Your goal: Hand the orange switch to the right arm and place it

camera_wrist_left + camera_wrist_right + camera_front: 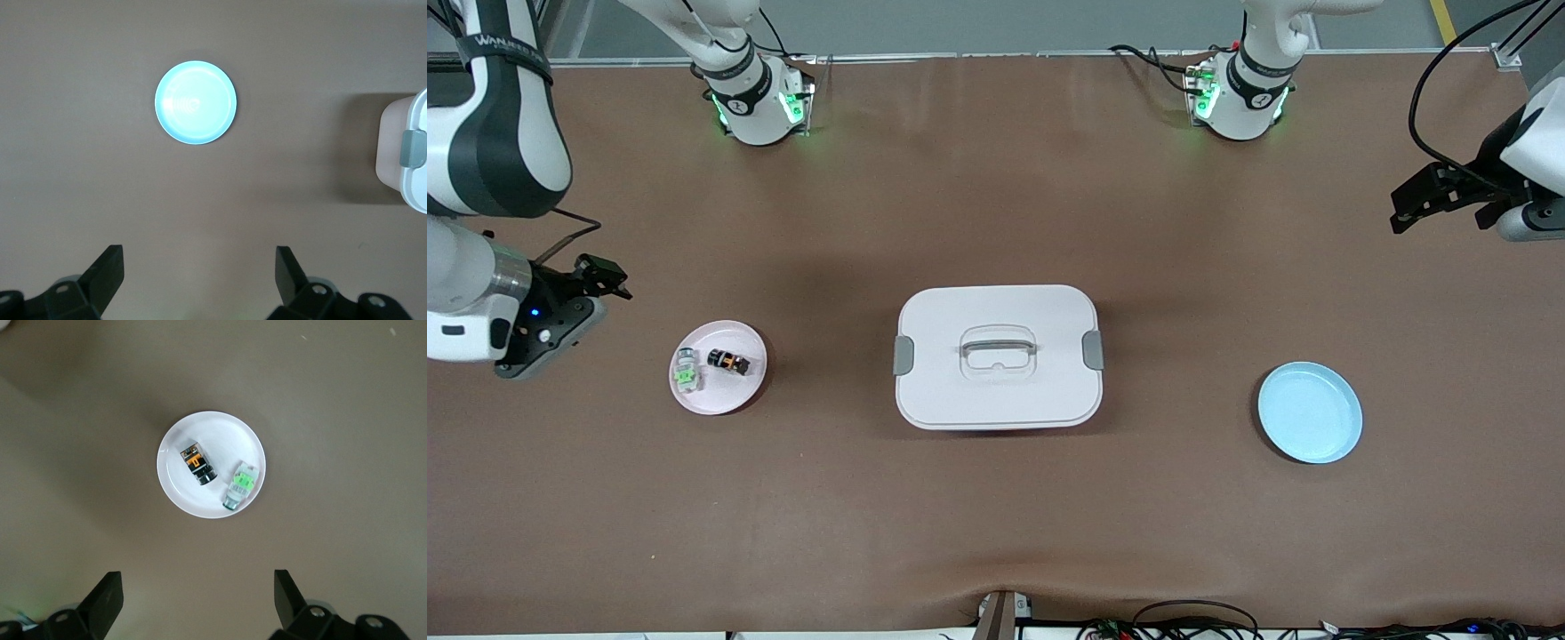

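The orange switch (728,361) (197,463), a tiny black block with an orange middle, lies on a small white plate (740,396) (175,495) toward the right arm's end of the table. My right gripper (605,277) (198,600) hangs open and empty over bare table beside that plate, apart from it. My left gripper (1405,209) (200,277) is also open and empty, up over the table at the left arm's end, with the light blue plate (1310,412) (195,102) in its wrist view.
A small clear part with green inside (686,369) (241,485) shares the white plate with the switch. A white lidded box (998,391) (400,153) with a handle and grey clips stands mid-table between the two plates.
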You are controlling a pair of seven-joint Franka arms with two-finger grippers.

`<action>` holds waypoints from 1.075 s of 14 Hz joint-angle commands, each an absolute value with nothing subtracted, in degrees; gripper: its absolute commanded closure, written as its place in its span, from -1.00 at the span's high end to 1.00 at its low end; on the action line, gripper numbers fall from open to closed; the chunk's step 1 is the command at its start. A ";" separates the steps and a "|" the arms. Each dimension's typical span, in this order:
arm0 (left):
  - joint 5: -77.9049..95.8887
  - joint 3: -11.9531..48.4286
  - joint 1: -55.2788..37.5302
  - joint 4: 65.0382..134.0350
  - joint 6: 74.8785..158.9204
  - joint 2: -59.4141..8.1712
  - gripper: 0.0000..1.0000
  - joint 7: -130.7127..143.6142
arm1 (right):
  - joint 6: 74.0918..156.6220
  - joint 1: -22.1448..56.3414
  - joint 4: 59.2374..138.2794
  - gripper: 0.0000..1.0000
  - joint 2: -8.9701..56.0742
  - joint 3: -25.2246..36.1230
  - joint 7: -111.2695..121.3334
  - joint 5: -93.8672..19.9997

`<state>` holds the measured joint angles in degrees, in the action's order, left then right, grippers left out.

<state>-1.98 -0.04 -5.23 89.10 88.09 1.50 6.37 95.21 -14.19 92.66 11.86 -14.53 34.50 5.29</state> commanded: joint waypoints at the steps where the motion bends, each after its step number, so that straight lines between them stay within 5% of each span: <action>1: -0.97 -0.26 -5.19 89.74 88.33 2.64 1.00 5.89 | 88.44 -14.06 87.56 1.00 12.04 -14.68 18.08 5.71; 5: -0.97 -0.26 -5.19 89.65 88.33 2.64 1.00 5.89 | 86.75 -13.01 81.41 1.00 11.69 -14.94 -1.38 5.71; 15: -0.97 -0.26 -5.27 89.56 87.98 2.90 1.00 5.54 | 82.71 -13.45 74.62 1.00 10.46 -14.51 -1.94 2.55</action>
<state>-1.98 -0.05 -5.22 89.04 88.09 1.60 6.37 83.67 -13.15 75.12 11.09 -14.88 -1.70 3.57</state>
